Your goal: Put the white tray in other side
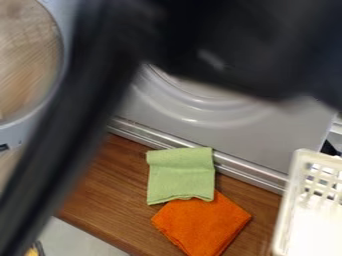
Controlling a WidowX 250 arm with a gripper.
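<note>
One large round window (27,65) with a grey rim at the far upper left, cut by the edge; its inside reads brownish. Bottom left corner, a scrap of something yellow (32,250), too little to name. Next, a length of my black arm (67,130) slants from the top down to the lower left, close to the camera. Right of it, the wooden counter (107,187), bordered by a metal strip (250,172), with a grey panel (240,131) of curved ridges beyond. On the wood, a green cloth (180,175), its lower edge lying over the top of an orange cloth (202,225), which sits corner-on. Upper right, dark bulk of arm and gripper (247,55) covers part of the panel; I cannot tell whether the gripper is open or closed, or holding anything. Far right, the white tray (286,210): slotted side, partly out of frame, on the counter just beside the orange cloth, apart from it.
</note>
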